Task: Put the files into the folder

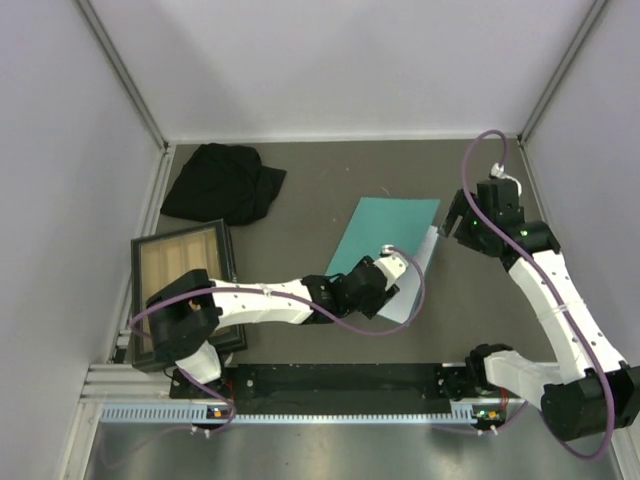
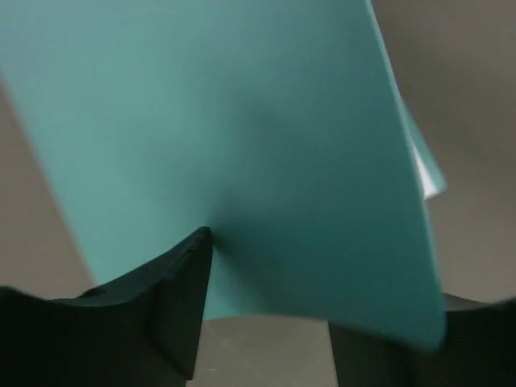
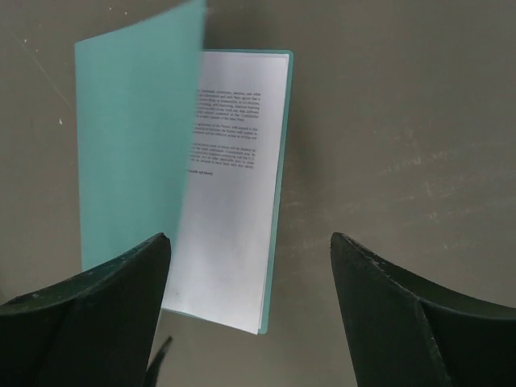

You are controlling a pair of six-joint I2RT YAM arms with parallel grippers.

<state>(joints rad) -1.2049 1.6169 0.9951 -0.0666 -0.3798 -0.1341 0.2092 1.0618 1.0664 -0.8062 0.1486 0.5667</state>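
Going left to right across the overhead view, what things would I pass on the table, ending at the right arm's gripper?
wooden tray → teal folder → right gripper

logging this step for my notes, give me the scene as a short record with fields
folder: teal, lying open, front cover lifted
paper: white printed sheet inside the folder; number of sheets unclear
left gripper: fingers apart, the lifted cover running between them
right gripper: open, holding nothing, hanging above the open folder
tray: wooden, dark frame, left of the folder
cloth: black, bunched, beyond the tray
task status: paper in the folder, cover not yet closed
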